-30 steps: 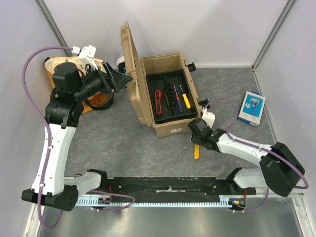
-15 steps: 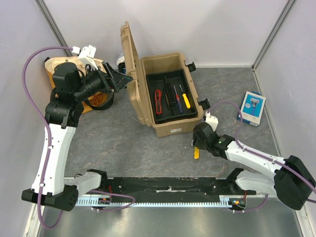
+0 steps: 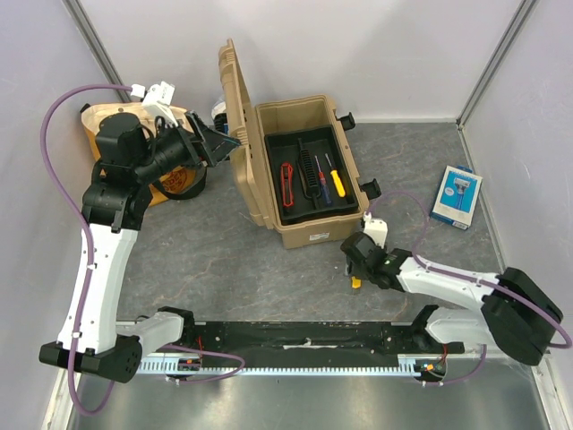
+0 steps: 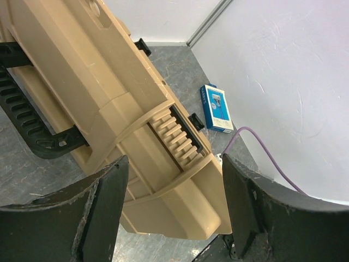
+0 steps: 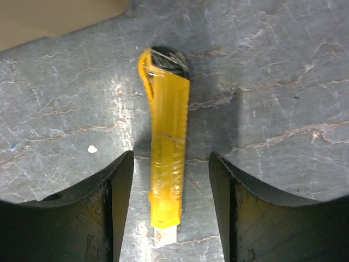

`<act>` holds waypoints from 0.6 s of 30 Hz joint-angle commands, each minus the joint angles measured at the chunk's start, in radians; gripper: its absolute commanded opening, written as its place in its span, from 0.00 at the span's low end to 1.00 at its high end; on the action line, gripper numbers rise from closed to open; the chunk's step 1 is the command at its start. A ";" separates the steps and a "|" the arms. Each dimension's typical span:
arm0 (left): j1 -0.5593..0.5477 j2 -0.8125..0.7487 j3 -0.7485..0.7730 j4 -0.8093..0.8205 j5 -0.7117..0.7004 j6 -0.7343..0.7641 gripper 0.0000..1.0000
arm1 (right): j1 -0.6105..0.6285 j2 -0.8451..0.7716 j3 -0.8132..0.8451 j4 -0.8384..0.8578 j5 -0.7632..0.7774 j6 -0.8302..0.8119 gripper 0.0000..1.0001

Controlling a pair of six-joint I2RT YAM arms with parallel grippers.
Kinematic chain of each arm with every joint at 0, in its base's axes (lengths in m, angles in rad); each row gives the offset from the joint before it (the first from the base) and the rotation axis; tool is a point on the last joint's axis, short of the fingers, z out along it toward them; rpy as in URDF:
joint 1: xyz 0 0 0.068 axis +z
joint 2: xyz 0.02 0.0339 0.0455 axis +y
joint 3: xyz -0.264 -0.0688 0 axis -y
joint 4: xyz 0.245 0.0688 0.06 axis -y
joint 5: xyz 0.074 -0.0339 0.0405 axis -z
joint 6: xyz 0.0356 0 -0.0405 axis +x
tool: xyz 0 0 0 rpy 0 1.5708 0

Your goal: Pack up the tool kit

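Observation:
The tan ribbed toolbox (image 3: pixel 309 235) stands open at the table's middle, its lid (image 3: pixel 236 134) raised on the left. Its black tray (image 3: pixel 300 145) holds a red cutter (image 3: pixel 287 182) and two screwdrivers (image 3: pixel 332 176). A yellow cutter (image 5: pixel 168 158) lies flat on the table in front of the box, just visible from above (image 3: pixel 355 282). My right gripper (image 5: pixel 171 159) hangs open right over it, one finger on each side, neither touching. My left gripper (image 3: pixel 219 141) is open beside the lid; in the left wrist view the lid's ribbed outside (image 4: pixel 163 147) shows beyond that gripper (image 4: pixel 174 164).
A flat blue-white packet (image 3: pixel 457 197) lies at the right, also in the left wrist view (image 4: pixel 216 107). A yellow cloth bag (image 3: pixel 175 179) sits behind my left arm by the left wall. A purple cable (image 3: pixel 407 210) loops above the right arm.
My right gripper has shifted down and closer over the yellow cutter and its jaws have spread wider. The left arm and the toolbox have not moved.

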 commanded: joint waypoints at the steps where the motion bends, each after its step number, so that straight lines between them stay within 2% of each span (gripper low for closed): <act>1: -0.001 0.015 0.015 0.020 0.000 -0.022 0.75 | 0.050 0.097 0.041 -0.022 0.077 0.059 0.64; 6: -0.001 0.029 0.028 0.025 0.006 -0.020 0.75 | 0.081 0.146 0.049 -0.055 0.104 0.094 0.63; 10: -0.001 0.033 0.037 0.028 0.006 -0.022 0.75 | 0.082 0.108 0.021 -0.052 0.111 0.094 0.59; 13: -0.001 0.038 0.044 0.028 0.014 -0.029 0.75 | 0.082 0.079 0.012 -0.052 0.101 0.094 0.52; 18: -0.001 0.026 0.044 0.027 0.007 -0.023 0.75 | 0.082 0.068 0.010 -0.050 0.087 0.091 0.35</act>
